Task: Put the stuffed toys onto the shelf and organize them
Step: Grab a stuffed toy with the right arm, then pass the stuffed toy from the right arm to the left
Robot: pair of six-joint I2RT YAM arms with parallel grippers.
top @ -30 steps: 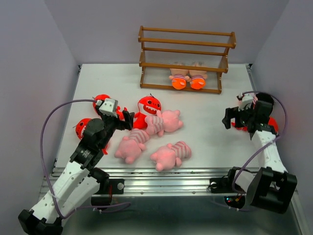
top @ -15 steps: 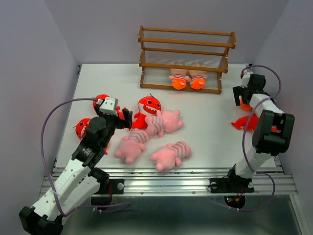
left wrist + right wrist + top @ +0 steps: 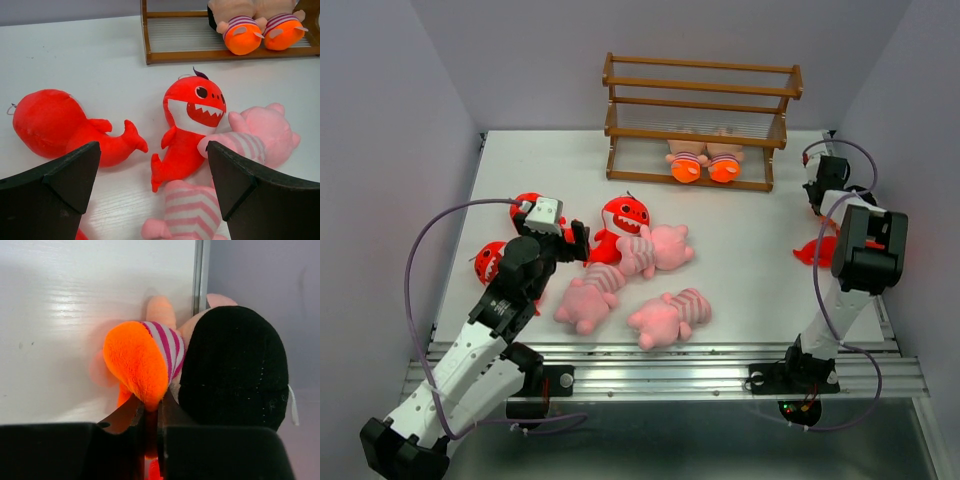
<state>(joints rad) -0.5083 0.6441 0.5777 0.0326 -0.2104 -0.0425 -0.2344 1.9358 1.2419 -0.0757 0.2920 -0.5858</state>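
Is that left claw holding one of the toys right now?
No, the left gripper is wide open with nothing in it; the red shark ahead lies loose on the table.

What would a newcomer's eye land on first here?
The bright heap of red sharks and pink striped animals lies left of centre on the table. Then come the two orange-footed dolls on the bottom tier of the shelf, and the right gripper pinching a third doll at the table's right edge.

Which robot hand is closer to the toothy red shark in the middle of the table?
Left. The left gripper is open just short of the shark. The right gripper is far off at the right edge of the table, pinching an orange-footed doll.
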